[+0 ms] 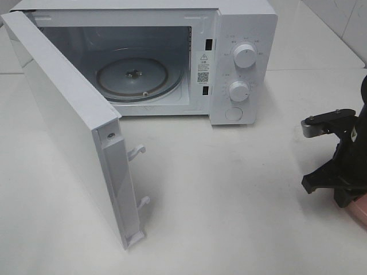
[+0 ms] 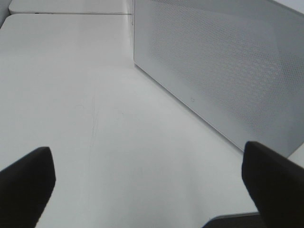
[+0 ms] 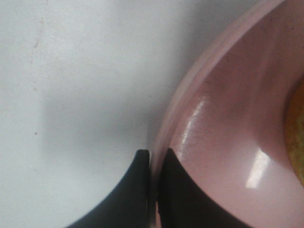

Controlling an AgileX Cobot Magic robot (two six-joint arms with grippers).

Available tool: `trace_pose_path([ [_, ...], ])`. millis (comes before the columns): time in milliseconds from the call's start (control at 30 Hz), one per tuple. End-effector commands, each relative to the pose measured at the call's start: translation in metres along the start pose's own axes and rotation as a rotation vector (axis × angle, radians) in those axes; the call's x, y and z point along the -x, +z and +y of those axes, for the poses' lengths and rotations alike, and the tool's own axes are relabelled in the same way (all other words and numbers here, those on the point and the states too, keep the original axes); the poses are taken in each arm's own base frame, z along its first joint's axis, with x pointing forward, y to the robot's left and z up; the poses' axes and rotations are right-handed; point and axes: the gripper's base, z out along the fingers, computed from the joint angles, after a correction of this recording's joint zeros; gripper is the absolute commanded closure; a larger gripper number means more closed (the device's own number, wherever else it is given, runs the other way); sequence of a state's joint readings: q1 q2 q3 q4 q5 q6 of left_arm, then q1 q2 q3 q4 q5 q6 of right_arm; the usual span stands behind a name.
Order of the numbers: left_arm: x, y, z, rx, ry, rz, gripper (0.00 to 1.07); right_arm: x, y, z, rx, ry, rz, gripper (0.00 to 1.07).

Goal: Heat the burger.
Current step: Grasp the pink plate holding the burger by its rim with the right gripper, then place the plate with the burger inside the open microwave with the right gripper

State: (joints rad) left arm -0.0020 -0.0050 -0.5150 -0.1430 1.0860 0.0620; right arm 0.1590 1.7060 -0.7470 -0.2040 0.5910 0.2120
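Right wrist: we see right gripper (image 3: 153, 160) clamped on pink plate (image 3: 216, 137) rim, likely to carry the burger (image 3: 297, 135) | left gripper (image 2: 149, 183) jaws apart.

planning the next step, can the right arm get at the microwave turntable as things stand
Probably yes: the door stands swung wide to the left, leaving the turntable exposed, and nothing shows on the table between. The right gripper is shut on the pink plate rim.
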Motion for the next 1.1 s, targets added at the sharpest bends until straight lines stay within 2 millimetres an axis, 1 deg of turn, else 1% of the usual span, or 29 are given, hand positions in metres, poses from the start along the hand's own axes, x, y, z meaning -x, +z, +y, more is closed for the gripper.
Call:
trace_pose_path([
  [33,0.000,-0.002,-0.001,-0.010,0.005,-0.030,0.04,-0.006,-0.007,-0.003,-0.038,0.014,0.016,1.07],
  [100,0.000,-0.002,-0.001,-0.010,0.005,-0.030,0.04,-0.007,-0.007,-0.002,-0.055,0.006,0.020,1.07],
  [167,0.000,-0.002,-0.001,-0.010,0.005,-0.030,0.04,-0.008,-0.010,0.008,-0.095,-0.029,0.022,1.07],
  [267,0.000,-0.002,-0.001,-0.010,0.005,-0.030,0.04,-0.009,-0.011,0.011,-0.104,-0.044,0.023,1.07],
  [333,0.000,-0.002,-0.001,-0.010,0.005,-0.030,0.04,-0.011,-0.013,0.018,-0.126,-0.076,0.031,1.07],
  [367,0.000,-0.002,-0.001,-0.010,0.005,-0.030,0.04,-0.011,-0.013,0.018,-0.126,-0.076,0.031,1.07],
  [433,0.000,-0.002,-0.001,-0.010,0.005,-0.030,0.04,-0.013,-0.019,0.025,-0.156,-0.114,0.011,1.07],
  [467,0.000,-0.002,-0.001,-0.010,0.005,-0.030,0.04,-0.013,-0.019,0.025,-0.156,-0.114,0.011,1.07],
  [500,0.000,-0.002,-0.001,-0.010,0.005,-0.030,0.04,-0.014,-0.023,0.029,-0.163,-0.126,-0.008,1.07],
  [533,0.000,-0.002,-0.001,-0.010,0.005,-0.030,0.04,-0.014,-0.023,0.029,-0.163,-0.126,-0.008,1.07],
  [600,0.000,-0.002,-0.001,-0.010,0.005,-0.030,0.04,-0.017,-0.031,0.033,-0.182,-0.156,-0.028,1.07],
  [667,0.000,-0.002,-0.001,-0.010,0.005,-0.030,0.04,-0.018,-0.034,0.035,-0.187,-0.168,-0.032,1.07],
  [800,0.000,-0.002,-0.001,-0.010,0.005,-0.030,0.04,-0.021,-0.038,0.039,-0.191,-0.187,-0.037,1.07],
  [967,0.000,-0.002,-0.001,-0.010,0.005,-0.030,0.04,-0.029,-0.045,0.048,-0.199,-0.236,-0.053,1.07],
  [1100,0.000,-0.002,-0.001,-0.010,0.005,-0.030,0.04,-0.042,-0.051,0.054,-0.203,-0.289,-0.079,1.07],
])
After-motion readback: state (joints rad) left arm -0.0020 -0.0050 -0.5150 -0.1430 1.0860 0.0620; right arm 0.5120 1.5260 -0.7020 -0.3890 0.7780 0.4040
